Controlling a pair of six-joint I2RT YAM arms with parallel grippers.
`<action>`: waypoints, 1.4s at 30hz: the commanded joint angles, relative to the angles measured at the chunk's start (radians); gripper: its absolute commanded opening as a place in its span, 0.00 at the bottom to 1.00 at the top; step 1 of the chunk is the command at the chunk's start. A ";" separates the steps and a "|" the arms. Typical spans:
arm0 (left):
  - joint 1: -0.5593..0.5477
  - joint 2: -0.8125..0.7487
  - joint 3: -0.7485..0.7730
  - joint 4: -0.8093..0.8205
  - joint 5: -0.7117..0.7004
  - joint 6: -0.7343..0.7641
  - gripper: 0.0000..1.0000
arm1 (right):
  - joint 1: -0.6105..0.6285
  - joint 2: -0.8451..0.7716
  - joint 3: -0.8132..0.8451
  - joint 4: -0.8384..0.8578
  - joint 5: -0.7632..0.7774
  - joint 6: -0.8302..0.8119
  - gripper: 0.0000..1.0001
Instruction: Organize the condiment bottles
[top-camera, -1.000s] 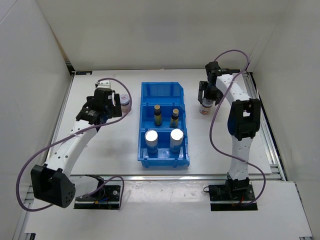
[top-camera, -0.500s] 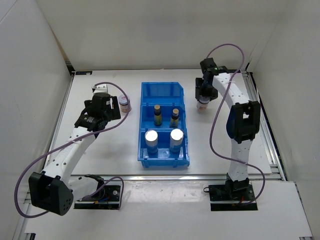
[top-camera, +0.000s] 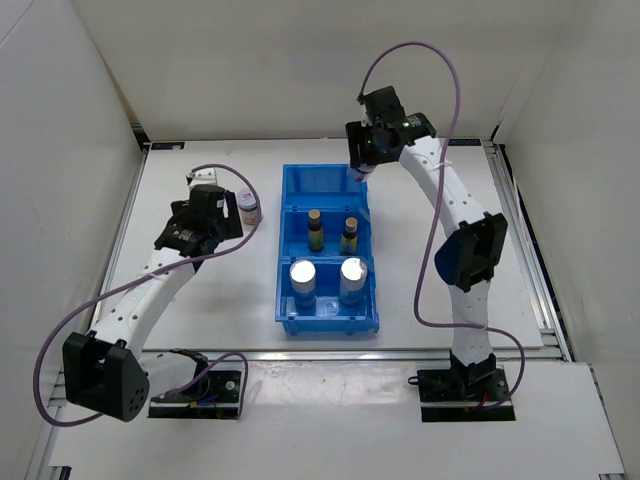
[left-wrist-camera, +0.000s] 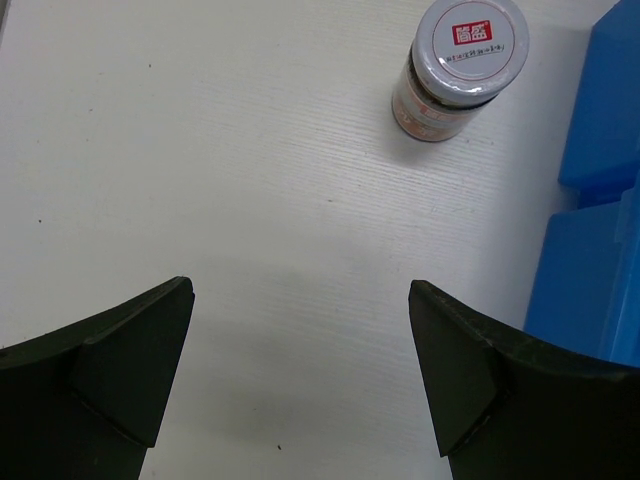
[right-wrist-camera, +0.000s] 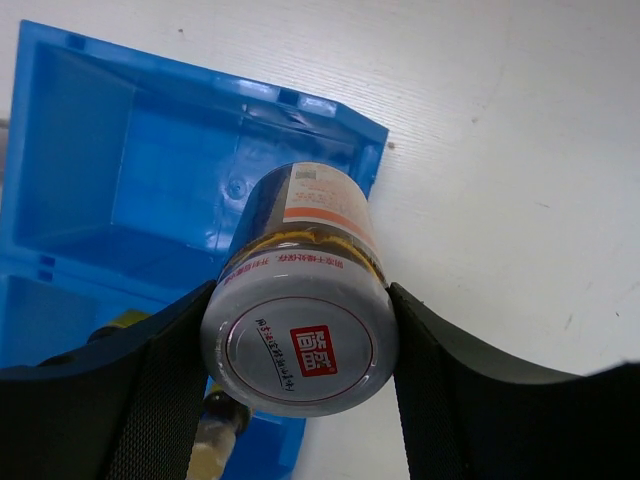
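**A:** What does the overhead view give you?

**B:** My right fingers (top-camera: 366, 150) are closed on one squat jar (top-camera: 357, 176), held above the far right corner of the blue bin (top-camera: 283, 250). Its rear compartment looks bare. Two slim brown bottles (top-camera: 315, 228) stand in the middle one and two silver-topped cylinders (top-camera: 302, 274) in the front. My left fingers (top-camera: 207, 214) are near the second jar (top-camera: 250, 206), which stands on the counter (top-camera: 200, 300) left of the bin.

**A:** And the left wrist?

**B:** My fingers (left-wrist-camera: 120, 370) are spread wide with nothing between them. The second jar (left-wrist-camera: 460, 65) stands upright ahead of them, apart. It has a white lid with a red mark and a pinkish-brown body.

**A:** Right wrist?

**B:** The held jar's lid faces the camera. I'm clamping it on both sides just under the lid, over the bin's corner. It has an orange label band and dark contents.

**A:** How will it handle?

**B:** I judge it rigid, probably glass, and light enough. But it's smooth-sided, so it could slip, or crack if dropped. I'd take the other jar squarely across the body below the lid, so it doesn't tip
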 joint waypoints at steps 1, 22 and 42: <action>-0.001 0.032 0.010 0.016 -0.022 -0.022 0.99 | 0.014 0.092 0.038 0.071 -0.033 -0.030 0.00; 0.008 0.242 0.207 0.020 -0.004 -0.035 0.99 | 0.015 0.244 0.058 0.132 -0.059 -0.041 0.75; 0.093 0.792 0.650 -0.012 0.357 0.033 0.99 | 0.015 -0.573 -0.479 0.066 0.079 -0.004 1.00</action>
